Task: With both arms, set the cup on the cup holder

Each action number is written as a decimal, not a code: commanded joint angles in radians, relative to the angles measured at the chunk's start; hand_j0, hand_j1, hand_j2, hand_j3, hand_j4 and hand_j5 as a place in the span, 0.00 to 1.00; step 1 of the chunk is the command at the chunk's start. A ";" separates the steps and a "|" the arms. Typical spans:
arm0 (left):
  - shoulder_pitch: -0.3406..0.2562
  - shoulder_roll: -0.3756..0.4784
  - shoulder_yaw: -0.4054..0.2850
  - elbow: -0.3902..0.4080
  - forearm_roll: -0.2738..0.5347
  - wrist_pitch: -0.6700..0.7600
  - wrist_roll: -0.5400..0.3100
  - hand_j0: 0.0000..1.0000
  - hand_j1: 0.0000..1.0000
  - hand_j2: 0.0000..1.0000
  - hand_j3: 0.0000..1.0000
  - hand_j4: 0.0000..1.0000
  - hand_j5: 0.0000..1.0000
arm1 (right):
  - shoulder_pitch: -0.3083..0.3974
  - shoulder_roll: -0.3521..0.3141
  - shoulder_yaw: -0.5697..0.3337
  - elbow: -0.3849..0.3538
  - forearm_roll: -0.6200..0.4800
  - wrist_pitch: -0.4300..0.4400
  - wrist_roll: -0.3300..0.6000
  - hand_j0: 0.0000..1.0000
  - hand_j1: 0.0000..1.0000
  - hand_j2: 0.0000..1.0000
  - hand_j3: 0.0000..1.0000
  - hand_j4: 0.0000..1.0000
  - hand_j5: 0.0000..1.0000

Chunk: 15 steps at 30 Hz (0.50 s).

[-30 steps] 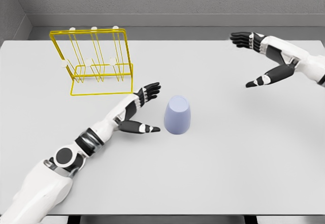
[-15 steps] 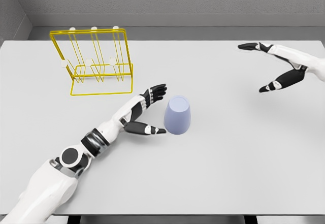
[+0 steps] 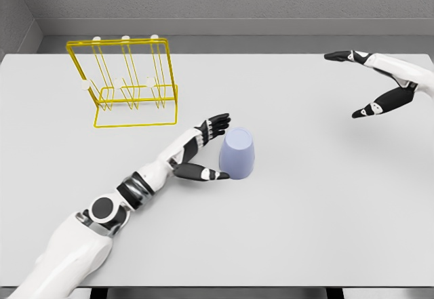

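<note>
The left arm is entering from the lower left corner, its white upper segment lying low over the near part of the counter (image 3: 325,231) and its forearm stretching up and to the right toward the middle; the left hand (image 3: 203,151) is sitting just beside the cup (image 3: 238,153), on that cup's left flank, with its fingers (image 3: 218,122) spread wide and reaching past the cup's far left shoulder while the thumb is pointing at the cup's lower left side; the thumb tip is looking as if it is touching the cup wall, though contact is hard to tell, and the hand is not gripping anything; the cup, pale lavender and standing mouth down, is resting near the centre of the counter, well apart from every edge, with broad bare surface lying to its right and in front of it; farther back and to the left, the yellow wire cup holder (image 3: 129,82) is standing upright on the counter near the far left, well apart from the cup, with clear surface lying between them; at the far right, the right hand (image 3: 380,82) is hovering above the counter close to the right edge of the view, its arm coming in from the right, its fingers spread wide with the thumb hanging lower, holding nothing and staying well apart from the cup.
</note>
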<state>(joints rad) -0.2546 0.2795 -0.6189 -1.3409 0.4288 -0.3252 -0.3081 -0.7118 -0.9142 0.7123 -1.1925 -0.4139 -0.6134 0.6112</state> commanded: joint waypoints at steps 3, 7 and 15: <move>0.000 -0.022 -0.001 0.000 -0.009 0.000 0.000 1.00 1.00 1.00 1.00 1.00 1.00 | 0.000 -0.002 0.001 -0.001 -0.008 0.002 0.000 1.00 1.00 1.00 1.00 1.00 1.00; -0.014 -0.034 -0.024 0.015 -0.009 0.000 0.003 1.00 1.00 1.00 1.00 1.00 1.00 | -0.002 -0.002 -0.001 -0.001 -0.008 0.002 0.000 1.00 1.00 1.00 1.00 1.00 1.00; -0.037 -0.052 -0.028 0.051 -0.010 0.000 0.003 1.00 1.00 1.00 1.00 1.00 1.00 | -0.002 -0.002 -0.001 -0.001 -0.008 0.002 0.000 1.00 1.00 1.00 1.00 1.00 1.00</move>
<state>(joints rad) -0.2915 0.2335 -0.6456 -1.2942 0.4157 -0.3252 -0.3053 -0.7133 -0.9146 0.7128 -1.1929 -0.4138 -0.6134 0.6112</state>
